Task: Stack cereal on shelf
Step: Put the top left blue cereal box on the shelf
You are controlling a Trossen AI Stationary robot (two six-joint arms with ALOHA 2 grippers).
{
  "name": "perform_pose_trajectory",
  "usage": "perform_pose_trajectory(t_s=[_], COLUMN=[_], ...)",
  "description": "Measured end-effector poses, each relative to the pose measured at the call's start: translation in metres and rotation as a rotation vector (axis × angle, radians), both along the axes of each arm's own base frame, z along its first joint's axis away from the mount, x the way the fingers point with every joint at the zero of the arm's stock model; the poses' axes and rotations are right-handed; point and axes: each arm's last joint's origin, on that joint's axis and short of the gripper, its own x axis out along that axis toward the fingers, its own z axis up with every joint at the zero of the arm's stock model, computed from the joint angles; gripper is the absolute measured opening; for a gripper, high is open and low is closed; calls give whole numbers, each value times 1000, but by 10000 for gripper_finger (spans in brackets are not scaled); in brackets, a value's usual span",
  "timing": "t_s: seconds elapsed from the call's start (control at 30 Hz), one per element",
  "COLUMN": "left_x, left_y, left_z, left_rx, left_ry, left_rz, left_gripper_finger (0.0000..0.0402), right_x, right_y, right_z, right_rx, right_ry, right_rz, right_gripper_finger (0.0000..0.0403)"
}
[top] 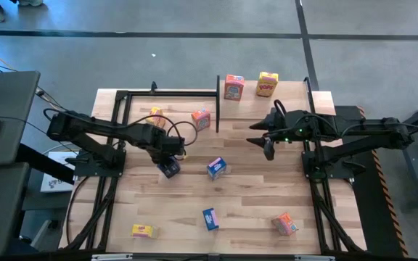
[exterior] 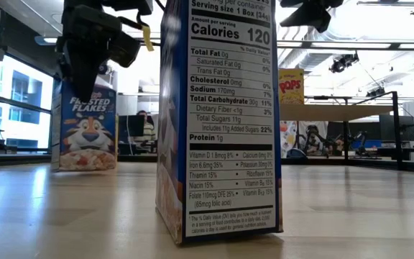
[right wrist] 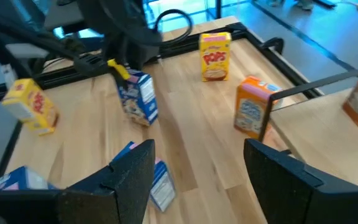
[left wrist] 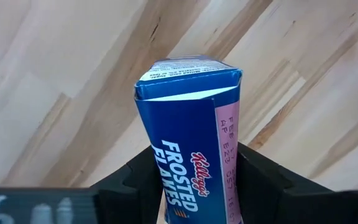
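With my left gripper (left wrist: 194,186) clamped on the blue Frosted Flakes box (left wrist: 188,124) and my right gripper (right wrist: 197,180) waiting apart, squeezing harder could crush the thin cardboard.

The large tabletop (top: 252,210) is pale wooden planking, smooth, with brown grain streaks and a soft satin sheen. The small raised shelf board (top: 289,98) is the same light wood, edged by thin matt black metal uprights (top: 218,101). The blue Frosted Flakes mini box (left wrist: 188,152) is printed cardboard, slightly glossy, with a white paper edge at its folded top flap. The yellow Pops box (right wrist: 215,56) and the orange box (right wrist: 253,113) are likewise smooth printed card. The left gripper (left wrist: 194,186) has matt black plastic fingers (left wrist: 263,180) with moulded ridges. The right gripper (right wrist: 197,177) has fingers of the same dull black plastic.
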Motion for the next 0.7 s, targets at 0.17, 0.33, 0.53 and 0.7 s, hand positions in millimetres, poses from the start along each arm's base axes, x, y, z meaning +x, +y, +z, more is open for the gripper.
perform_pose_trajectory(t_s=[0.17, 0.33, 0.53, 0.7], left_x=[5, 9, 14, 19], left_y=[1, 1, 2, 3], left_z=[12, 24, 39, 54], left_rx=[45, 65, 125, 172], left_ry=[-52, -97, -148, -201], left_rz=[-70, -135, -200, -252], left_gripper_finger=[154, 154, 154, 154], right_x=[0, -1, -1, -1], right_y=[1, 1, 2, 3], right_z=[0, -2, -2, -2], right_rx=[-55, -87, -41, -10], right_ry=[13, 33, 27, 24], right_rz=[68, 96, 77, 115], right_gripper_finger=[239, 239, 239, 239])
